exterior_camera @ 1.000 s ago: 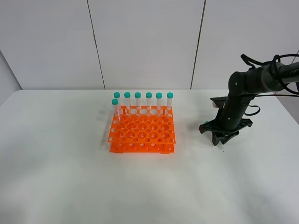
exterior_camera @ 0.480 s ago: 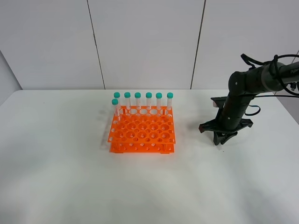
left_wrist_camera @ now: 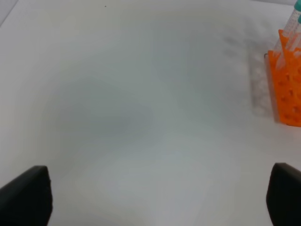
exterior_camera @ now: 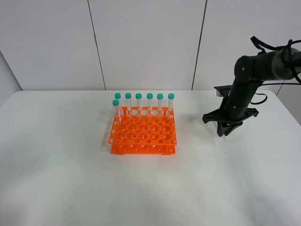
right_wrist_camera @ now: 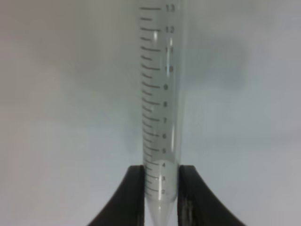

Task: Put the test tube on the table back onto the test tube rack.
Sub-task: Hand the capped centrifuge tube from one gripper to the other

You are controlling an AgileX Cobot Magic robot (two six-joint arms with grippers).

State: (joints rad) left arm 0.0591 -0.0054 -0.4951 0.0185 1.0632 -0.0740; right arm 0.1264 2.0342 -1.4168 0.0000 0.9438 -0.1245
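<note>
In the right wrist view my right gripper (right_wrist_camera: 160, 190) is shut on the conical end of the test tube (right_wrist_camera: 160, 94), a clear tube with printed graduation marks whose cap is out of frame. From the high view this gripper (exterior_camera: 224, 130) hangs a little above the table (exterior_camera: 70, 179), to the right of the orange test tube rack (exterior_camera: 143, 133); the held tube cannot be made out there. My left gripper (left_wrist_camera: 160, 197) is open over bare tabletop, and the rack's edge (left_wrist_camera: 287, 89) shows at the side of that view.
Several teal-capped tubes (exterior_camera: 144, 101) stand in the rack's back row, with one more (exterior_camera: 116, 108) just in front at the left end. The rack's other holes stand vacant. Grey wall panels rise behind the table.
My right arm has risen from the table surface and shifted slightly to the right, carrying the gripper upward. The rack and its tubes have not moved.
</note>
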